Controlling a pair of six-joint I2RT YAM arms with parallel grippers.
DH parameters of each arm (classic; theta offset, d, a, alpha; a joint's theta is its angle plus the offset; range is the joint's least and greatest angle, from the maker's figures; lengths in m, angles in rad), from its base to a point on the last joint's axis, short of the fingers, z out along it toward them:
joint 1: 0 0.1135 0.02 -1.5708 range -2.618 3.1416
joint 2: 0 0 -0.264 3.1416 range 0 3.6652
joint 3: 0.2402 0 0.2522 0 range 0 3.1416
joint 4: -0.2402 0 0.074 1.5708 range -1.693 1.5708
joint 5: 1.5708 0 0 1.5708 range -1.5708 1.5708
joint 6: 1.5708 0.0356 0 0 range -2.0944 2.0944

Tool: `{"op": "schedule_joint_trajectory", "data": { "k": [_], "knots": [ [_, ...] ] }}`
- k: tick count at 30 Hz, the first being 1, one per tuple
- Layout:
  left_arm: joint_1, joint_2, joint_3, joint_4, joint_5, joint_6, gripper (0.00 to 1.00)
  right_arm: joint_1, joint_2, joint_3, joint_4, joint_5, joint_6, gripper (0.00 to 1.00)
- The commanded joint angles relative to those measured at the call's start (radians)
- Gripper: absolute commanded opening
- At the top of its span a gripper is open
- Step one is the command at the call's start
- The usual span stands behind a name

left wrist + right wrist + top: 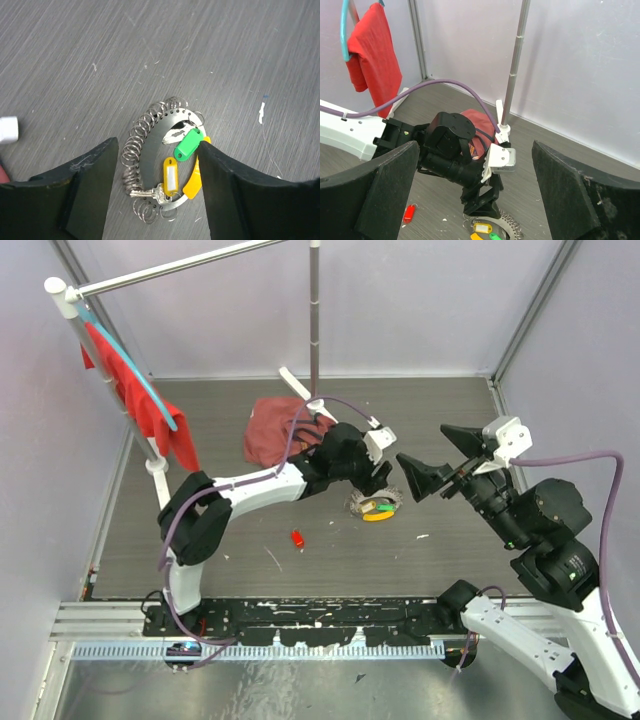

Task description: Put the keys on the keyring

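left fingers (90, 190) spread apart, gripping nothing, low over the tabletop (75, 60), one on either side of the keyring (132, 150). keyring lies flat mid-tabletop. silver key (152, 192) at the coil's edge. green tag and yellow tag inside the loop, orange grip on the ring itself. one finger just beside green and orange, contact i can't tell. right fingers (420, 478) wide open, empty, raised to the keyring's right. red tag (297, 538) lies apart, nearer the bases.

No legible text, brand or number in any view, yellow key tag (170, 176) label window seemingly blank
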State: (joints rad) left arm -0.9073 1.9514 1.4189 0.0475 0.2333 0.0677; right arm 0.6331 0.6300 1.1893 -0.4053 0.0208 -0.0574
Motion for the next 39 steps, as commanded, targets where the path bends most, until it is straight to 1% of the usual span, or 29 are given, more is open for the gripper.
{"op": "schedule_joint_trajectory", "data": {
  "k": [1,3,4,7,10,11,12,15,17,20,25,27,28,31,35,37,39],
  "knots": [
    [0.015,-0.086,0.017,0.033,-0.134,-0.076,0.82,0.002,-0.028,-0.018,0.037,-0.022,-0.035,1.0],
    [0.019,-0.15,-0.02,0.027,-0.227,-0.108,0.98,0.002,-0.042,-0.036,0.048,-0.037,-0.055,1.0],
    [0.024,-0.187,-0.043,0.022,-0.271,-0.125,0.99,0.002,-0.044,-0.043,0.051,-0.028,-0.058,1.0],
    [0.055,-0.326,-0.108,-0.048,-0.397,-0.192,0.98,0.001,-0.033,-0.055,0.049,0.03,-0.062,1.0],
    [0.099,-0.452,-0.16,-0.155,-0.494,-0.256,0.98,0.002,0.032,-0.033,0.012,0.16,-0.029,1.0],
    [0.12,-0.494,-0.185,-0.181,-0.503,-0.281,0.98,0.001,0.059,-0.022,-0.012,0.214,-0.015,1.0],
    [0.147,-0.534,-0.211,-0.203,-0.499,-0.309,0.98,0.002,0.085,-0.016,-0.034,0.224,-0.004,1.0],
    [0.222,-0.653,-0.291,-0.255,-0.482,-0.376,0.98,0.001,0.147,-0.015,-0.04,0.216,0.043,1.0],
    [0.249,-0.746,-0.349,-0.264,-0.51,-0.382,0.98,-0.007,0.186,-0.016,-0.038,0.205,0.076,1.0],
    [0.263,-0.873,-0.42,-0.282,-0.587,-0.372,0.98,-0.072,0.235,-0.019,-0.032,0.075,0.131,1.0],
    [0.273,-1.012,-0.455,-0.345,-0.676,-0.371,0.98,-0.368,0.263,-0.077,0.02,-0.265,0.24,1.0],
    [0.272,-1.06,-0.463,-0.377,-0.721,-0.374,0.98,-0.475,0.248,-0.105,0.038,-0.344,0.271,1.0],
    [0.272,-1.08,-0.467,-0.393,-0.752,-0.374,0.98,-0.513,0.234,-0.119,0.042,-0.355,0.279,1.0],
    [0.272,-1.129,-0.457,-0.481,-0.825,-0.365,0.98,-0.532,0.167,-0.152,0.043,-0.261,0.272,1.0],
    [0.273,-1.213,-0.461,-0.589,-0.913,-0.378,0.98,-0.532,0.076,-0.153,0.002,-0.142,0.199,1.0],
    [0.273,-1.284,-0.486,-0.615,-0.954,-0.391,0.98,-0.531,0.043,-0.149,-0.024,-0.1,0.165,1.0],
    [0.272,-1.35,-0.527,-0.605,-0.99,-0.397,0.98,-0.529,0.007,-0.164,-0.036,-0.081,0.148,1.0]
  ]
}}
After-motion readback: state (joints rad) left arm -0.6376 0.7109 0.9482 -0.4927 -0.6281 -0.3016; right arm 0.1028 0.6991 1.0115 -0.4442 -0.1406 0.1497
